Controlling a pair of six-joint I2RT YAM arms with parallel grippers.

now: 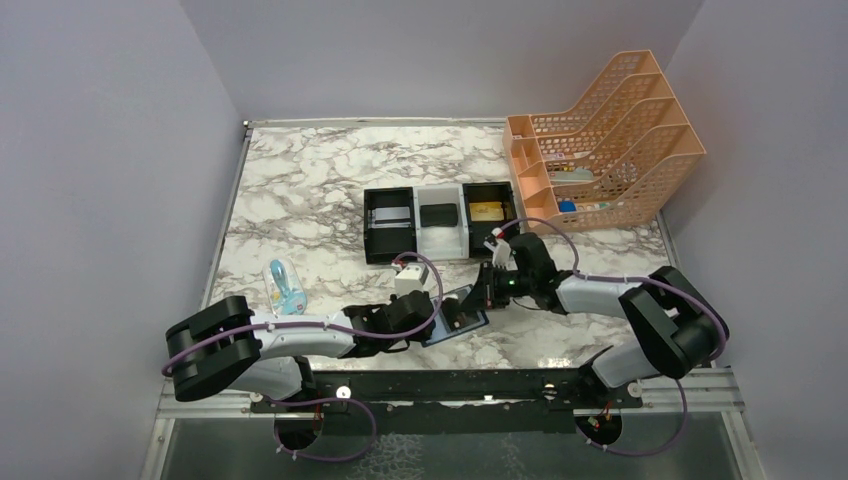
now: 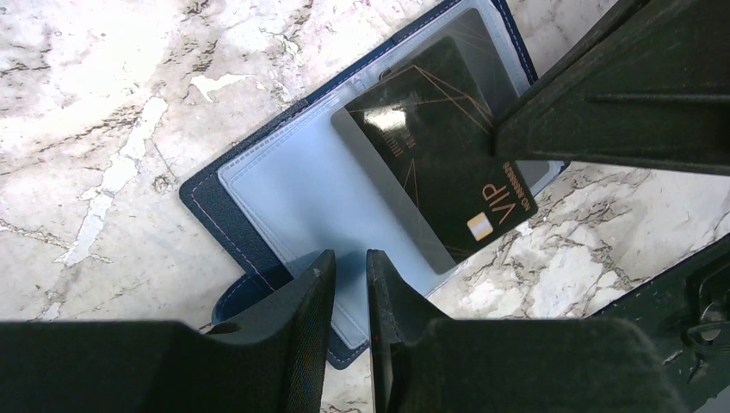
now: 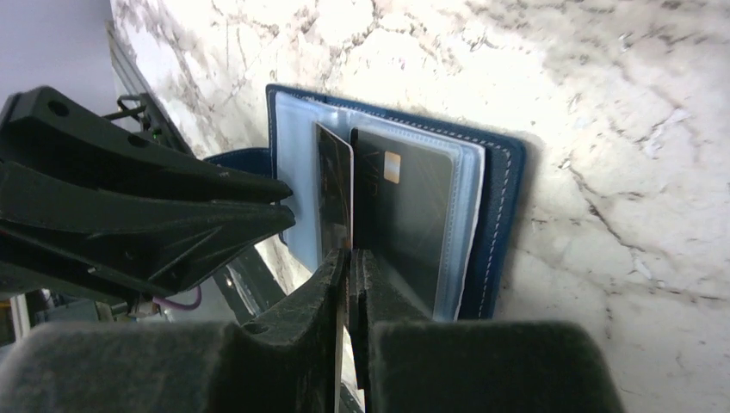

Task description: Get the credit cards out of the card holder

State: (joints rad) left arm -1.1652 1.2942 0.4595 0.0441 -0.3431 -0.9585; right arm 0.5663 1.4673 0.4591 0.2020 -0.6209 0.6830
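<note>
The dark navy card holder (image 1: pixel 459 322) lies open on the marble, its pale blue clear pockets (image 2: pixel 293 189) facing up. A black credit card (image 2: pixel 439 146) marked VIP sticks partway out of a pocket. My right gripper (image 3: pixel 349 258) is opening at that card's (image 3: pixel 334 198) edge; its finger (image 2: pixel 620 95) crosses the left wrist view. Another dark card (image 3: pixel 413 215) with a gold chip sits inside a clear pocket beside it. My left gripper (image 2: pixel 351 262) stands over the holder's near edge, its jaws a narrow gap apart with nothing between them.
Behind the holder stand three small trays: a black one (image 1: pixel 390 240) with a silver-grey card, a white one (image 1: pixel 441 243) with a black card, a black one (image 1: pixel 502 193) with a gold card. A peach mesh rack (image 1: pixel 600 140) fills the back right. A blue-and-white object (image 1: pixel 283 285) lies at left.
</note>
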